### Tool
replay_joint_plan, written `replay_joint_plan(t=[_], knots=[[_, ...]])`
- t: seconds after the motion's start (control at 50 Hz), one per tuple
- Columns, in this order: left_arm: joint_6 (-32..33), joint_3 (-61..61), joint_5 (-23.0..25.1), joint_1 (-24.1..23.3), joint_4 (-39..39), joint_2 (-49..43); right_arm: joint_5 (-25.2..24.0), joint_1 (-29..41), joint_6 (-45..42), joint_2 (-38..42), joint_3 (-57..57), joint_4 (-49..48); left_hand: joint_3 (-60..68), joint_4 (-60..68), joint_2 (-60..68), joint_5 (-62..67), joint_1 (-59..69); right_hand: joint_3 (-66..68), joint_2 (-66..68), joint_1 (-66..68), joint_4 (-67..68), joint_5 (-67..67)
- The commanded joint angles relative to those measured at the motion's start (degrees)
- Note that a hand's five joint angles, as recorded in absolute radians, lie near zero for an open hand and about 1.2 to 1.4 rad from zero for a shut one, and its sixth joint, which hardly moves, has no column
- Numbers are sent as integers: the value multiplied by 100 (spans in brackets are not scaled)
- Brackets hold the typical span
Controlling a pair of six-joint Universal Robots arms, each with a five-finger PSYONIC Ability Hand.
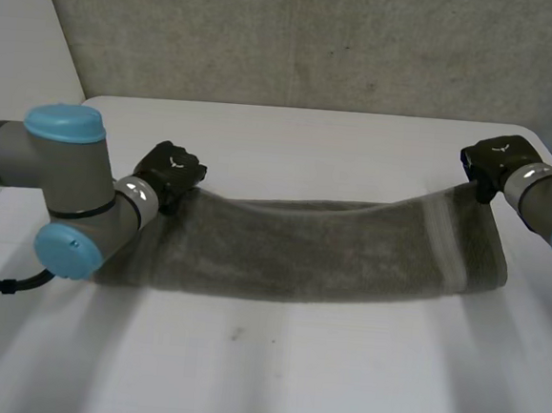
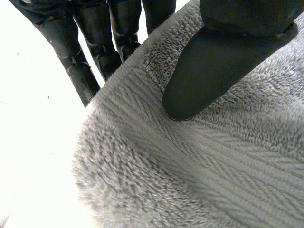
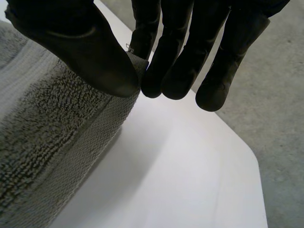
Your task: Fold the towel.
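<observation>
A grey towel hangs stretched between my two hands above the white table, sagging in the middle. My left hand pinches the towel's left upper corner; in the left wrist view its thumb presses the towel against the fingers behind the edge. At the other end my right hand holds the right upper corner. There the thumb and fingers nip the towel's edge, which has a woven band near it.
A grey wall stands beyond the table's far edge. The table's right edge and a rounded corner lie close under my right hand. My left arm's elbow stands over the table's left side.
</observation>
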Motion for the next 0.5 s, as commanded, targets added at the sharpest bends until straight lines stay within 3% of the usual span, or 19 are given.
replay_joint_plan(t=[0.02, 0.16, 0.5], knots=[[-3, 604, 4, 1, -256, -525, 282, 138, 35, 718, -975, -19, 1023, 1012, 1017, 1098, 1128, 222, 351, 282, 172, 274], [-3, 981, -14, 1, -283, -833, 493, 209, -18, 1288, -1721, 25, 1023, 1012, 1017, 1098, 1128, 222, 351, 282, 172, 274], [-3, 1676, -58, 1, -274, -1316, 687, 209, -18, 1640, -2126, -28, 1023, 1012, 1017, 1098, 1128, 222, 351, 282, 172, 274]])
